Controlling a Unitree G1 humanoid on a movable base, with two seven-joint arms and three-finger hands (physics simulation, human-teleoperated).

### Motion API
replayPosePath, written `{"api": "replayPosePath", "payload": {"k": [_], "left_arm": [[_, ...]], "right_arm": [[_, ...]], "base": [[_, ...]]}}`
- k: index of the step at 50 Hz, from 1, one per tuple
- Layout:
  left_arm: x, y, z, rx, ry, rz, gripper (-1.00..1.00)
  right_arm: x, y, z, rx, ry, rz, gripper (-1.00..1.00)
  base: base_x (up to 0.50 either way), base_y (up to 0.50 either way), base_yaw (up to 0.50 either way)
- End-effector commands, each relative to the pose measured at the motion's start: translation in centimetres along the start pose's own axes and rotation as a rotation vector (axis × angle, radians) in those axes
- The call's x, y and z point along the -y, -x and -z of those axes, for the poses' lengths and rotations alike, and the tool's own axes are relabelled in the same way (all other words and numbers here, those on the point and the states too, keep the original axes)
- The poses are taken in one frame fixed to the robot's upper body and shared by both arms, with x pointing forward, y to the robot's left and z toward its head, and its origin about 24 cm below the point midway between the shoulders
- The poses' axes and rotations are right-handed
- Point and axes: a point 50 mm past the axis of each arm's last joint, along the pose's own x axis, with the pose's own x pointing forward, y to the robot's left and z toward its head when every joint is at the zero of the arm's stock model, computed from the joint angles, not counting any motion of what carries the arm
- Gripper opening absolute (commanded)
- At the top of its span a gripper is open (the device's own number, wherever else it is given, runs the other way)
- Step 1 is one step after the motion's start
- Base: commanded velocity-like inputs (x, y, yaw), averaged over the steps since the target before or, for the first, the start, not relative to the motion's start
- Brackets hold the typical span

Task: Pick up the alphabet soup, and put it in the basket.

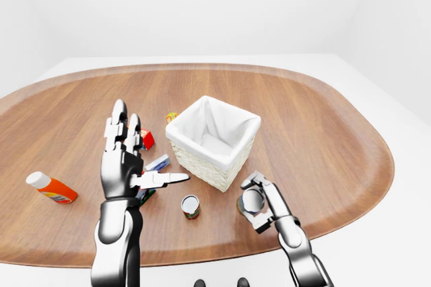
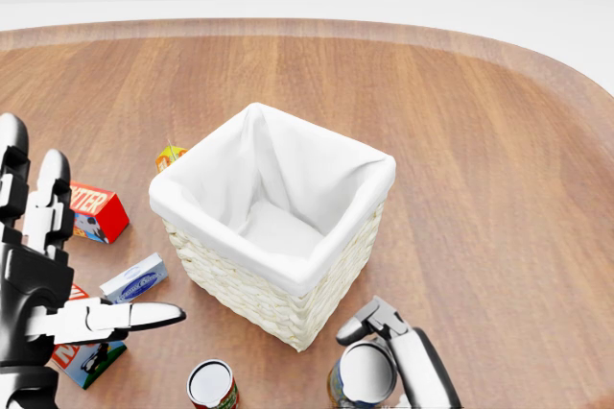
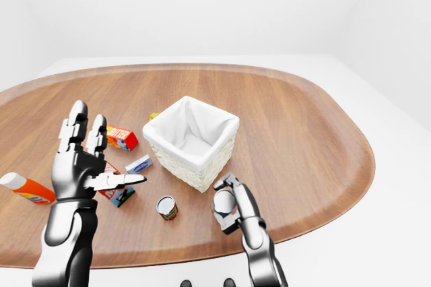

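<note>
1. My head view looks steeply down from close above the wooden table (image 2: 480,140). The white-lined wicker basket (image 2: 273,227) sits near its centre, and only the table's far curved edge shows along the top.
2. My left-eye view looks from farther off and at a shallower angle, taking in the whole oval table, white walls and floor.
3. My right-eye view faces the same way, with the basket (image 3: 190,140) sitting further left in the picture.
4. All three views share the basket, the boxes to its left and both my arms entering from the bottom.
</note>
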Motion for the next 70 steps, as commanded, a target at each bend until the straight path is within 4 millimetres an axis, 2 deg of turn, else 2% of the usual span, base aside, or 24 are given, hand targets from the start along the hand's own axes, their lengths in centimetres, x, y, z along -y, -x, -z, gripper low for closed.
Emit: {"api": "replayPosePath", "payload": {"k": [1,17,54,64,70], "left_arm": [[0.0,0.0,0.1,-0.004,-0.002,0.000,1.00],[0.0,-0.1,0.2,-0.009,-0.001,-0.001,1.00],[0.1,0.0,0.1,-0.004,-0.005,-0.002,1.00],[0.1,0.0,0.1,-0.005,-0.005,-0.002,1.00],[0.1,0.0,0.3,-0.011,-0.005,-0.002,1.00]], "right_arm": [[1.9,1.1,-3.7,0.166,-0.024,0.060,-1.00],[4.1,2.9,-7.6,0.349,-0.014,0.130,-1.00],[7.9,6.9,-14.6,0.702,0.002,0.292,-1.00],[8.2,6.7,-16.3,0.777,0.050,0.303,-1.00],[8.4,6.0,-17.3,0.808,0.079,0.302,-1.00]], "base": [[0.00,0.00,0.00],[0.00,0.00,0.00],[0.00,0.00,0.00],[0.00,0.00,0.00],[0.00,0.00,0.00]]}}
